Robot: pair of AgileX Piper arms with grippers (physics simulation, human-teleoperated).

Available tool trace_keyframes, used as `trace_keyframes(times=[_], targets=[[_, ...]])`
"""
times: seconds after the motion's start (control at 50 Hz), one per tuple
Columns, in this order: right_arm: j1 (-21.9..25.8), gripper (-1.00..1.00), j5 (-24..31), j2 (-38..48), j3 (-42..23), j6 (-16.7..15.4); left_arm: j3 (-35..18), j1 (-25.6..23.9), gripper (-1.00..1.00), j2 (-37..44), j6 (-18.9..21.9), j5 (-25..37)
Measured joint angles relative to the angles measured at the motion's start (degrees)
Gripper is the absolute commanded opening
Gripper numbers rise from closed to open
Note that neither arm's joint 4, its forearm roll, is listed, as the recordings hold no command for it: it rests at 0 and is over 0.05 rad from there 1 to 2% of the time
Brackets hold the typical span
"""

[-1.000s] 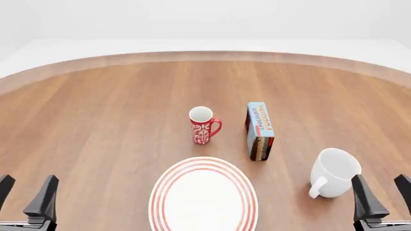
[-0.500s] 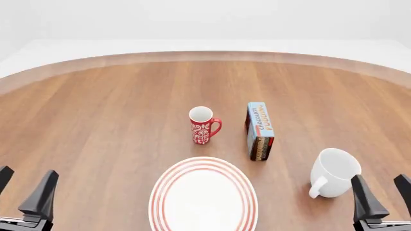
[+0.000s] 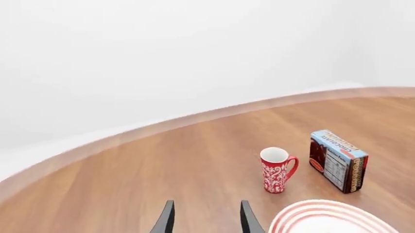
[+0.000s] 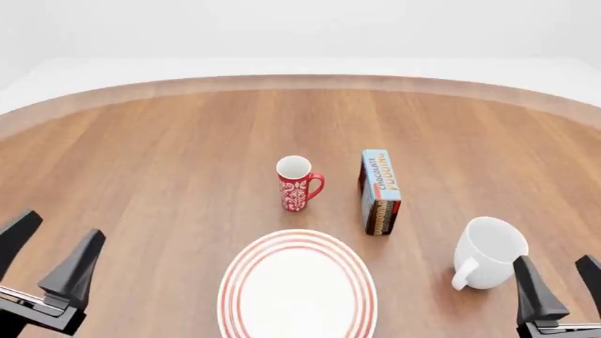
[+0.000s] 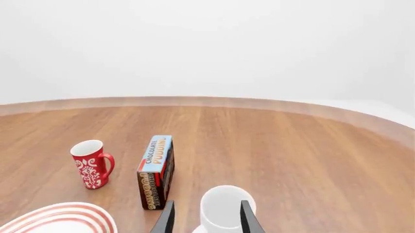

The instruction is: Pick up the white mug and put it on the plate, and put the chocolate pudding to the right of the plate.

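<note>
Tabletop (image 4: pixel 169 155) of brown wood carries everything, and nothing is gripped yet. The white mug (image 4: pixel 489 253) stands upright near the near right corner, handle turned toward the near edge, and the right claw (image 4: pixel 561 285) sits just beside it on the near side, fingers spread wide and holding nothing; in the right wrist view the mug's rim shows just past those dark fingertips (image 5: pixel 167 218). The plate (image 4: pixel 298 287) lies flat at the middle of the near edge, bare. Out toward the tabletop's centre, the chocolate pudding (image 4: pixel 379 191) stands on a long edge, lettered blue face up, well apart from the plate, with a red mug (image 4: pixel 298 183) upright just to its left, handle pointing at the carton. Over at the near left corner, the left claw (image 4: pixel 52 250) hovers tilted, jaws wide apart and empty, far from every object.
</note>
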Motion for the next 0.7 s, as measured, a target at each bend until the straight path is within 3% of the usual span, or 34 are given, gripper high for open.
trace_keyframes(times=[0.7], targets=[[0.02,1.0,0.39,-0.31,-0.04,0.12,-3.99,-14.1,1.0,19.36,4.41,-13.35]])
